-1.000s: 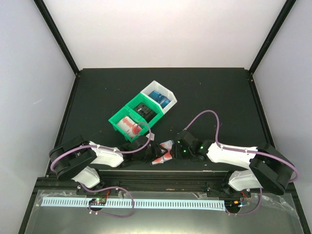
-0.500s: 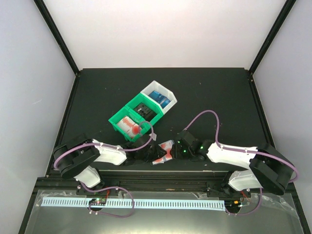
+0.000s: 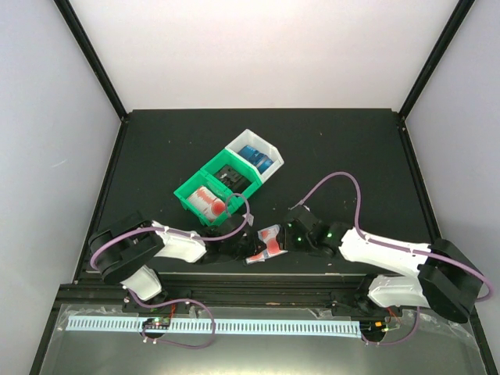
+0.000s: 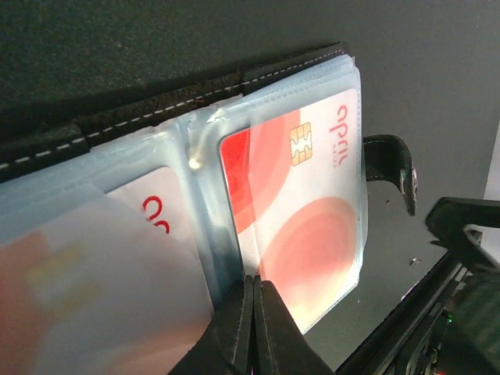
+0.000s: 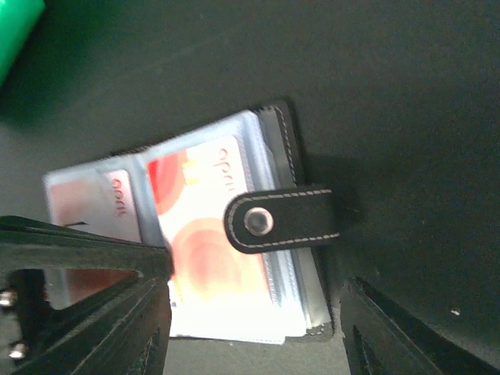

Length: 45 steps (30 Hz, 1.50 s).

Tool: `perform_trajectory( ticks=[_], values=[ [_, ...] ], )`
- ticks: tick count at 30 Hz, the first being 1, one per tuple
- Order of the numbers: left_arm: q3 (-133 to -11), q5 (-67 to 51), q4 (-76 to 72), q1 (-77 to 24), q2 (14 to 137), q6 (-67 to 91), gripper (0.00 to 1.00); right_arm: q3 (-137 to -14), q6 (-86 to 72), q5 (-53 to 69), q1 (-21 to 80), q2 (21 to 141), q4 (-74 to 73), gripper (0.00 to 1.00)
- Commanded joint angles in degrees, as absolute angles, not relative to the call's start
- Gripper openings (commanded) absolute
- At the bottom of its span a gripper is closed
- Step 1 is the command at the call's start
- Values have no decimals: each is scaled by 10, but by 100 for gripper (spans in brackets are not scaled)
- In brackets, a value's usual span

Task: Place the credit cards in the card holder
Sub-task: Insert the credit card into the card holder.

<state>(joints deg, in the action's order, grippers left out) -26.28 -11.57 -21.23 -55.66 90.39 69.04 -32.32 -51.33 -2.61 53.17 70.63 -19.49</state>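
Left wrist view shows the left gripper [image 4: 252, 312] closed, perhaps nipping a sleeve edge of the open card holder [image 4: 180, 133], near the front edge of the table [image 3: 336, 148]; the right gripper [image 5: 254, 297] gapes wide above it.

We saw a black stitched folding card holder [image 5: 291, 152] lying open on the dark table [image 5: 391, 78], clear sleeves up. Its black snap strap [image 5: 281, 221] lay across a red-and-white plastic card [image 5: 205, 242]; a second red-and-white card [image 5: 117, 201] sat in the neighbouring sleeve. The right gripper [image 5: 258, 293] straddled the holder's near edge, jaws wide apart. A green plastic bin corner [image 5: 14, 31] showed beyond the holder.
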Motion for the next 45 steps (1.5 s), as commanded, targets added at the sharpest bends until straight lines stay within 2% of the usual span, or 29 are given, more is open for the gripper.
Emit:
perform_trajectory(
  ticks=[1,8,22,28,33,39,42,45],
  values=[
    [-281,-101,-162,-562,914,678,2,-347,-491,-54,534,693,-221,60],
    [-291,-94,-101,-562,925,685,2,-348,-472,18,534,723,-176,53],
    [-281,-71,-48,-563,911,682,2,-355,-463,56,534,795,-151,48],
    [-276,-72,-56,-563,914,683,2,-352,-459,84,535,794,-131,37],
    [-277,-70,-57,-563,911,681,2,-351,-459,83,534,779,-137,34],
    [-280,-56,-44,-563,887,668,2,-350,-456,92,535,765,-135,37],
    [-289,-33,-13,-563,853,650,7,-349,-451,105,534,761,-126,42],
    [-304,-1,23,-564,818,619,17,-338,-455,144,534,764,-81,46]
  ],
)
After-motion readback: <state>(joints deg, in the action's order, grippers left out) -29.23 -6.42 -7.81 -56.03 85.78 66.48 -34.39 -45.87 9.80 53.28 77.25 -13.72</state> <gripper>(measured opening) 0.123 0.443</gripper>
